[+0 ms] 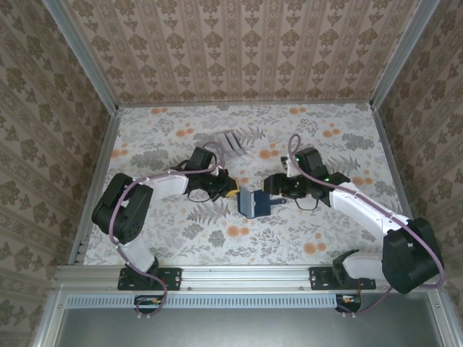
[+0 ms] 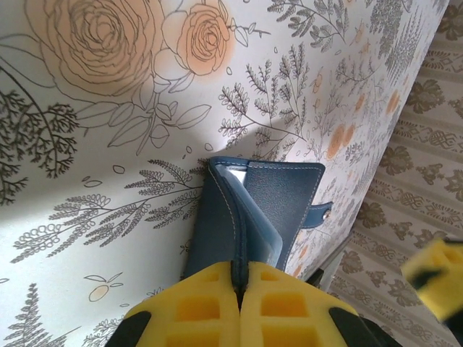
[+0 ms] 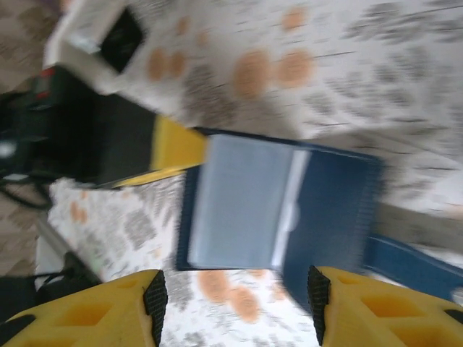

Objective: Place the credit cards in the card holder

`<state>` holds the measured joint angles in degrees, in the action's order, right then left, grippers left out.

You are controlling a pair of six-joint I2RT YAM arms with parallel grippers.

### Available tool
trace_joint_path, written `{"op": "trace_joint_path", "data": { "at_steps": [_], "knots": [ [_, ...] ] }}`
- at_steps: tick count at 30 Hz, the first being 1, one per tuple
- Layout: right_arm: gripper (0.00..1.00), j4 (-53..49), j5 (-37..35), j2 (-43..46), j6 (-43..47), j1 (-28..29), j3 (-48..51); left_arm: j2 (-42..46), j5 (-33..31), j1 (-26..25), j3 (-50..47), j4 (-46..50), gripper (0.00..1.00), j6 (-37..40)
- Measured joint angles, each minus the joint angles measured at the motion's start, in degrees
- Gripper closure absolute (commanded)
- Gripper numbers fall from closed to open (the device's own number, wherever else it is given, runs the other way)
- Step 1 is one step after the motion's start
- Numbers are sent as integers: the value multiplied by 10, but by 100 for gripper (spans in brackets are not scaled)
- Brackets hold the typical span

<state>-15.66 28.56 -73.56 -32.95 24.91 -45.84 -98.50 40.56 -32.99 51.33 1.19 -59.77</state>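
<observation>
The navy card holder [image 1: 252, 203] lies open on the floral table between the two arms. My left gripper [image 2: 242, 271] is shut on the edge of one of its flaps, the yellow fingers [image 1: 230, 194] pressed together on the dark leather. A light blue plastic sleeve lies against the card holder's [image 3: 333, 210] inner face, and its pale edge [image 2: 262, 220] shows between the flaps. My right gripper [image 3: 235, 303] stands open just off the holder's near edge, holding nothing. That gripper [image 1: 273, 189] sits at the holder's right side. The fastening tab [image 2: 318, 215] sticks out sideways.
A pale grey slotted rack [image 1: 230, 139] stands behind the left arm. Patterned walls and metal rails [image 1: 101, 166] close the table in on three sides. The left gripper's yellow finger [image 3: 177, 144] reaches to the holder's far left corner in the right wrist view.
</observation>
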Motion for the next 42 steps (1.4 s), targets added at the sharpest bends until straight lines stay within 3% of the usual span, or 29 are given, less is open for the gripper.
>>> {"op": "trace_joint_path", "data": {
  "at_steps": [3,7,11,19,29,42],
  "knots": [
    [44,35,17,-24,-22,40,-5,0,2,-1,0,-4,100,-3],
    [31,67,24,-98,-43,54,-5,0,2,-1,0,-12,100,-8],
    [31,90,29,-151,-50,64,-5,0,2,-1,-1,-16,100,-11],
    [39,140,35,-221,-63,73,-6,6,3,0,-18,-26,100,-12],
    [53,157,32,-226,-64,73,-6,14,2,0,-24,-33,100,-15],
    [55,229,41,-199,-73,54,52,11,0,4,-25,-22,100,16]
  ]
}}
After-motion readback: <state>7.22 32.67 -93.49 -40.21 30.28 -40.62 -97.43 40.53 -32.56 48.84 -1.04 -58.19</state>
